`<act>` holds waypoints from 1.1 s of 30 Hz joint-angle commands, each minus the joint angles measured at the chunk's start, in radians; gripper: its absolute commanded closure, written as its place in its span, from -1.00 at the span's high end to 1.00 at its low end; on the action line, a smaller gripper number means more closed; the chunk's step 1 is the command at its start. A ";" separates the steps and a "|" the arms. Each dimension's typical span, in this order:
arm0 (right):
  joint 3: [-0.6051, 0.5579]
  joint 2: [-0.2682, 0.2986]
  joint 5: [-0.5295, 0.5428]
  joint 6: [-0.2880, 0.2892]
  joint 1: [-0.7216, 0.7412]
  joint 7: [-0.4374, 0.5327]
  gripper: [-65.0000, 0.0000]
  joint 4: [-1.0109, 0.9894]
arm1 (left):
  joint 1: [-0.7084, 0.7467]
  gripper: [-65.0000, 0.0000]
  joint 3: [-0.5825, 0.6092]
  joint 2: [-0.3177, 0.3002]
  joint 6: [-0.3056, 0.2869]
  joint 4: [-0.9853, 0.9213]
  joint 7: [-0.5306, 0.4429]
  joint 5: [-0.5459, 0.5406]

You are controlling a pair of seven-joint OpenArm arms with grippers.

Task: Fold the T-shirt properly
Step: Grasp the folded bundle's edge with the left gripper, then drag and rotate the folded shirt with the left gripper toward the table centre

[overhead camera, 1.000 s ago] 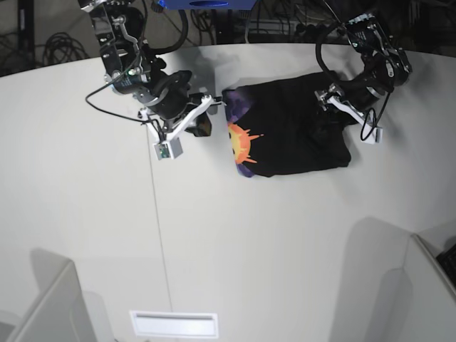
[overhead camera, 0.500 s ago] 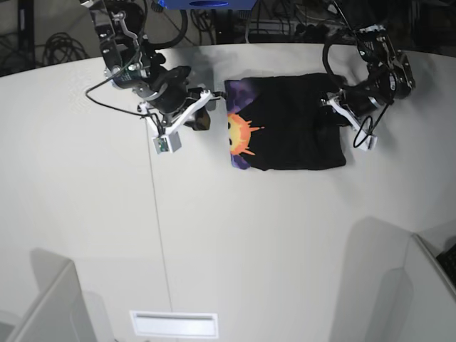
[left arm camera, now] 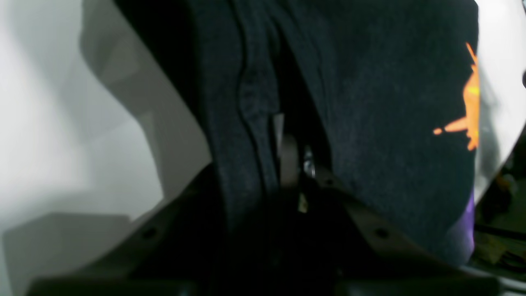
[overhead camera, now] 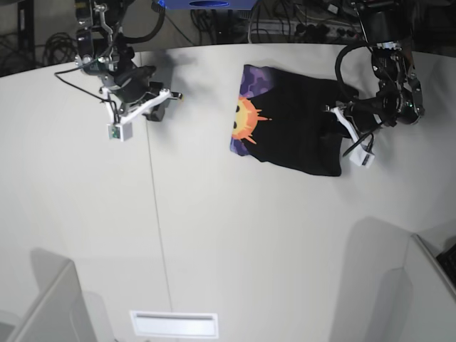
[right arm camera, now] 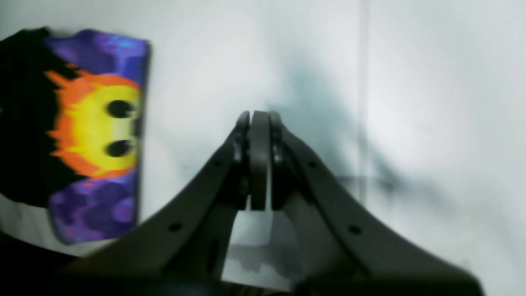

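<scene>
The black T-shirt (overhead camera: 292, 128) lies folded on the white table, its orange sun and purple print showing along its left edge. My left gripper (overhead camera: 333, 135) is at the shirt's right edge, shut on a bunch of the black cloth. In the left wrist view the cloth (left arm camera: 370, 102) drapes over the gripper (left arm camera: 291, 156) and hides most of it. My right gripper (overhead camera: 171, 95) is shut and empty, well to the left of the shirt. The right wrist view shows its jaws (right arm camera: 259, 119) pressed together over bare table, with the sun print (right arm camera: 94, 131) at far left.
A seam (overhead camera: 153, 199) runs down the white table left of the middle. Grey partitions stand at the front left (overhead camera: 50, 306) and front right (overhead camera: 420, 285). A white slot plate (overhead camera: 173, 323) sits at the front edge. Cables lie behind the table.
My right gripper has pulled away to the left, off the shirt's printed edge. The shirt has shifted and turned, its printed edge now farther back. My left gripper has stayed on the shirt's right edge.
</scene>
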 commanded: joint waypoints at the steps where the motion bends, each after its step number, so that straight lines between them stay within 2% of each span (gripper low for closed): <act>1: 0.011 -0.001 0.005 0.005 -0.004 0.014 -1.00 0.020 | -0.015 -1.00 0.019 -0.009 0.011 0.009 -0.003 0.010; 3: 0.030 -0.001 0.005 0.005 -0.015 0.014 -1.00 0.020 | -0.047 -1.00 0.084 -0.015 0.016 0.014 -0.003 0.010; 6: 0.057 -0.002 0.005 0.005 -0.035 0.015 -1.00 0.020 | -0.098 -1.00 0.190 -0.034 0.073 0.011 -0.003 0.010; 8: 0.067 -0.004 0.005 0.005 -0.049 0.015 -1.00 0.021 | -0.144 -1.00 0.274 -0.057 0.087 0.014 -0.003 0.010; 12: 0.067 -0.004 0.005 0.005 -0.090 0.071 -1.00 0.021 | -0.234 -1.00 0.424 -0.106 0.087 0.009 -0.003 0.010; 17: 0.067 -0.004 0.005 0.005 -0.150 0.163 -1.00 0.021 | -0.342 -1.00 0.598 -0.138 0.087 0.008 -0.003 0.010; 26: 0.068 -0.006 0.005 0.004 -0.171 0.166 -1.00 0.021 | -0.484 -1.00 0.872 -0.143 0.084 0.008 -0.004 0.012; 30: 0.117 -0.033 0.005 0.004 -0.187 0.166 -1.00 0.021 | -0.535 -1.00 1.000 -0.138 0.067 0.013 -0.013 0.109; 32: 0.162 -0.065 0.005 0.004 -0.199 0.166 -1.00 0.021 | -0.550 -1.00 1.067 -0.138 -0.009 0.013 -0.063 0.205; 33: 0.176 -0.078 0.005 0.004 -0.200 0.166 -1.00 0.021 | -0.553 -1.00 1.092 -0.138 -0.022 0.011 -0.081 0.253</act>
